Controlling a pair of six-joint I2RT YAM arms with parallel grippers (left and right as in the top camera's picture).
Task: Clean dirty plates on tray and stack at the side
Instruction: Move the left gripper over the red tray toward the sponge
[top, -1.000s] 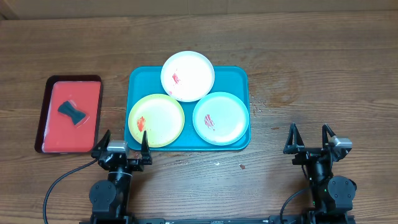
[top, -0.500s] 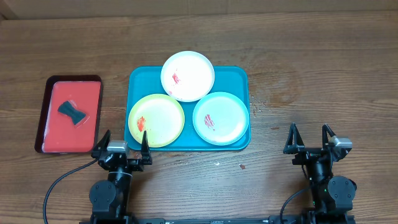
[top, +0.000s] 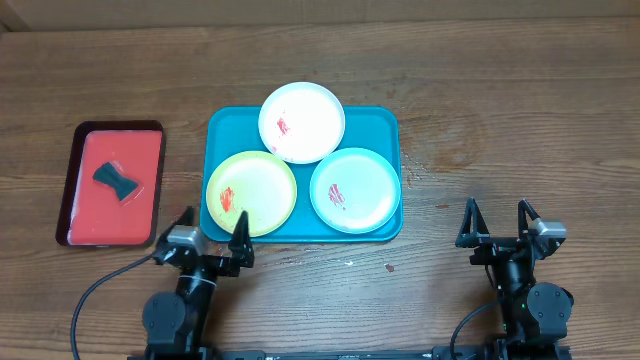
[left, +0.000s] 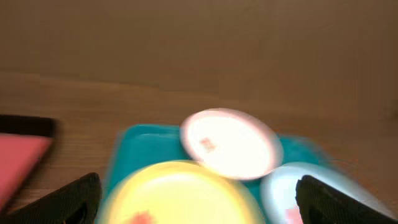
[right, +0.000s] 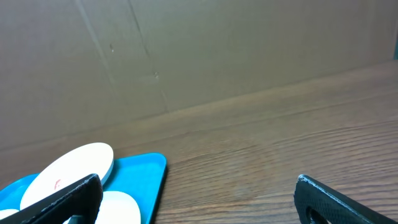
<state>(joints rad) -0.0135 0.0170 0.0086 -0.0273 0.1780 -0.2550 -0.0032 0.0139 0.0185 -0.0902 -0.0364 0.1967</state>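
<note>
Three plates (top: 302, 122) lie on the tray (top: 222, 128), each with a red smear. The white plate (top: 302, 110) sits at the far side, hanging over the tray's rim. The yellow plate (top: 251, 193) is near left and the blue plate (top: 355, 189) near right. Their edges meet in the middle, and I cannot tell whether any rests on another.

My left claw (top: 213, 222) is spread wide and holds nothing. The yellow plate lies straight ahead of it. From overhead one fingertip overlaps that plate's near rim, though contact is unclear. The left wrist view is blurred, but the yellow plate fills its lower middle.

My right claw (top: 495, 207) is also wide open and empty, over bare surface (top: 500, 100), well apart from the tray, which lies ahead and to its left.

A dark sponge (top: 117, 180) lies on the red tray (top: 66, 200), ahead and left of the left claw, its long axis slanting. I judge the left arm nearer to both sponge and yellow plate, so it should fetch the sponge first.
</note>
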